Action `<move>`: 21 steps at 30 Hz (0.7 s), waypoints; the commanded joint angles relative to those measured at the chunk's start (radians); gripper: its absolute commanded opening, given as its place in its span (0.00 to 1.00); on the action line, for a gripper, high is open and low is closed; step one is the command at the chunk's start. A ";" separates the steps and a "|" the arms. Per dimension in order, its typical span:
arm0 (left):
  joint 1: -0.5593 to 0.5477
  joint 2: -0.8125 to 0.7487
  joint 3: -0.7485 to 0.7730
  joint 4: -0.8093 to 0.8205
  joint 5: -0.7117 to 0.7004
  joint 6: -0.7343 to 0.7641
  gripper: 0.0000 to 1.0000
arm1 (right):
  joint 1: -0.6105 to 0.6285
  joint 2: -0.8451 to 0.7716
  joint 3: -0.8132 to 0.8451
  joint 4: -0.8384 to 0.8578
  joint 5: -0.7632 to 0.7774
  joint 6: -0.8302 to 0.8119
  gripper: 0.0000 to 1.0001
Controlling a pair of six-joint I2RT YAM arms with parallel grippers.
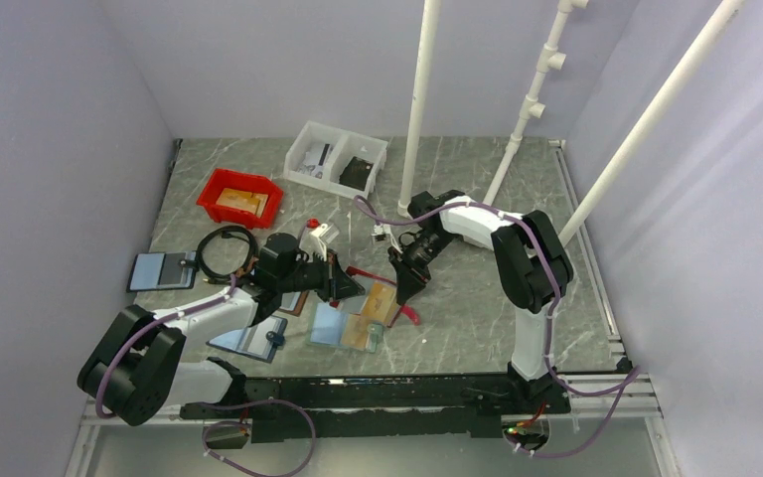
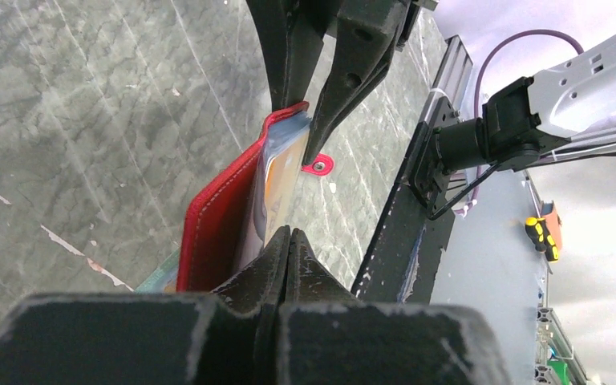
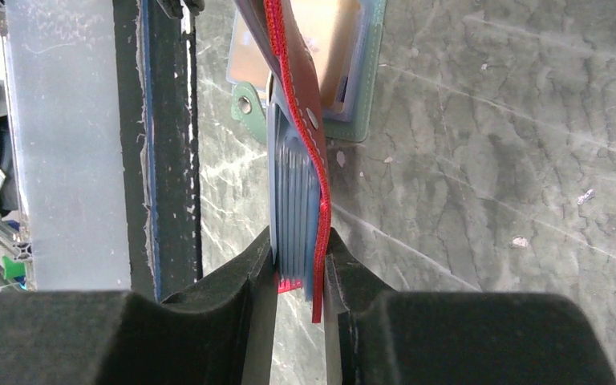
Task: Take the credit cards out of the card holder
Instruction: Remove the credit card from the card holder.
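My left fingers (image 2: 289,239) are pressed together at the near end of the red-edged flat folding card holder (image 2: 223,233), which stands on edge, lifted off the grey marbled worktop (image 1: 477,189) just right of centre. Whether they nip the cover itself or only an inner leaf, I cannot tell from so close. A tan-orange credit card (image 2: 276,191) shows inside, behind a pale blue-grey plastic sleeve. The holder stretches from my left fingers to my right fingers (image 3: 299,255), which are clamped on its far end, squeezing the stack of blue-grey sleeves against the red stitched cover. Its small pink-red tab (image 2: 318,166) hangs just past that grip.

On the worktop at the far left lies a flat blue-grey holder (image 1: 162,270), beside it a coiled black cable (image 1: 224,248). Beyond them sits a red plastic bin (image 1: 240,197), then a white two-compartment tray (image 1: 336,159). Under the raised holder lies an open light teal holder with an orange card (image 1: 350,328).
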 commanded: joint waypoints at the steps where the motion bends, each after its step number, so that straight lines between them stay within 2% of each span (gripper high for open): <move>1: 0.011 -0.025 0.018 0.047 0.031 -0.050 0.00 | 0.001 0.010 0.034 -0.019 0.021 -0.011 0.00; 3: 0.011 -0.027 0.006 0.082 0.047 -0.055 0.02 | 0.001 0.015 0.038 -0.028 0.015 -0.015 0.00; 8: 0.010 -0.028 -0.019 0.159 0.064 -0.073 0.34 | 0.001 0.026 0.048 -0.046 -0.001 -0.023 0.00; 12: 0.001 0.000 -0.006 0.141 0.051 -0.059 0.50 | 0.001 0.033 0.055 -0.059 -0.013 -0.030 0.00; 21: -0.044 0.060 0.051 -0.006 -0.047 0.010 0.60 | 0.001 0.043 0.061 -0.069 -0.023 -0.037 0.00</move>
